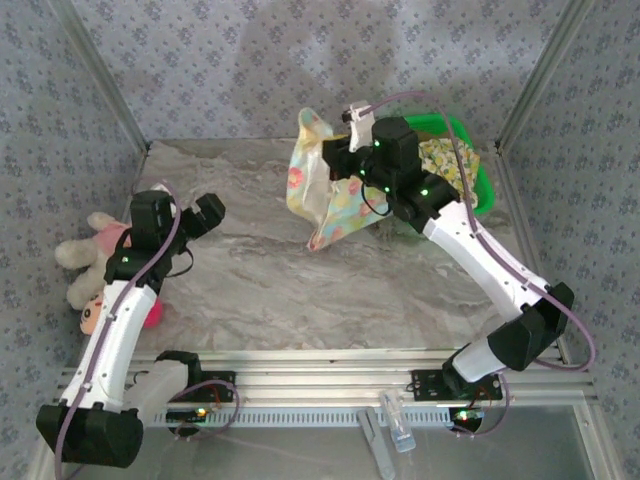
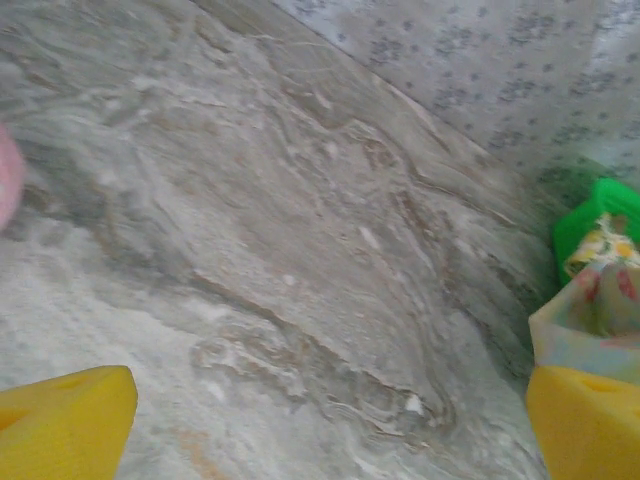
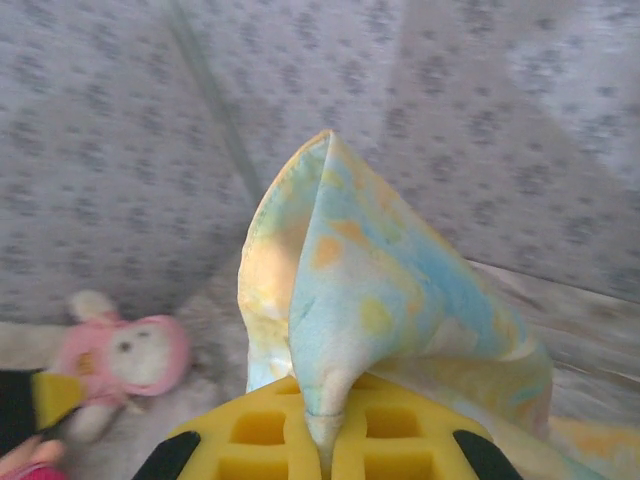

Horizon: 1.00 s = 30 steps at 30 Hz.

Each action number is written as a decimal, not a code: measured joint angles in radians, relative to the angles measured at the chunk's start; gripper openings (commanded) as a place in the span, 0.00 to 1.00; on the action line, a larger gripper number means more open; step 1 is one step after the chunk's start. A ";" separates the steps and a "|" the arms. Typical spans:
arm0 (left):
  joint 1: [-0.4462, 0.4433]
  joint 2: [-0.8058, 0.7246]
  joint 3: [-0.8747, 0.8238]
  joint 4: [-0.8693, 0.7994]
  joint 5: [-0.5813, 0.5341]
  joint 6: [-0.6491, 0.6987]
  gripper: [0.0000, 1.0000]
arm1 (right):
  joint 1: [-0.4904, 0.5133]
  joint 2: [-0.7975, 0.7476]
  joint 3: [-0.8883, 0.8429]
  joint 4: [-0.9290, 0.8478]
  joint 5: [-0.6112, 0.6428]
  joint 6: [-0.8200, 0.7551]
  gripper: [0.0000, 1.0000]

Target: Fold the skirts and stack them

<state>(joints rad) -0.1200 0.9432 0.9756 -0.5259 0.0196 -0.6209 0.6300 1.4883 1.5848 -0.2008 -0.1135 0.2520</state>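
My right gripper [image 1: 345, 160] [image 3: 322, 450] is shut on a bunched edge of the pale yellow pastel-patterned skirt [image 1: 312, 190] [image 3: 380, 290]. That skirt hangs lifted above the back middle of the marble table [image 1: 270, 270], just left of the green basket [image 1: 482, 185]. A white-yellow floral skirt [image 1: 440, 160] [image 2: 602, 240] lies inside the basket. My left gripper [image 1: 195, 222] [image 2: 320, 430] hovers open over bare table at the left, nothing between its yellow fingers [image 2: 60, 420]. From the left wrist view the lifted skirt [image 2: 590, 320] appears at the far right.
A pink plush toy [image 1: 95, 260] [image 3: 120, 360] lies at the table's left edge beside the left arm. Patterned cloth walls [image 1: 300, 60] close the back and sides. A clear plastic object [image 1: 397, 422] rests on the rail at the near edge.
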 measured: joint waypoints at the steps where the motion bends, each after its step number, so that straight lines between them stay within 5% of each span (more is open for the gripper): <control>1: 0.000 0.004 0.010 -0.020 -0.022 0.007 1.00 | 0.001 -0.001 -0.002 0.013 -0.034 0.011 0.00; 8: 0.000 0.067 0.032 -0.080 -0.042 0.030 1.00 | -0.106 -0.099 -0.236 0.111 -0.205 0.053 0.00; 12: -0.021 0.140 0.032 -0.062 0.028 0.026 1.00 | -0.267 -0.092 -0.471 0.160 -0.260 0.075 0.64; 19: -0.167 0.256 0.032 -0.050 0.047 0.023 1.00 | -0.350 -0.055 -0.618 0.031 -0.132 0.071 1.00; 30: -0.183 0.265 -0.005 -0.047 0.042 0.002 1.00 | -0.330 -0.338 -0.850 0.020 -0.061 0.141 0.99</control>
<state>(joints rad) -0.3035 1.2079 0.9703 -0.5728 0.0616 -0.6186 0.3000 1.1503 0.7353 -0.1810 -0.1741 0.3927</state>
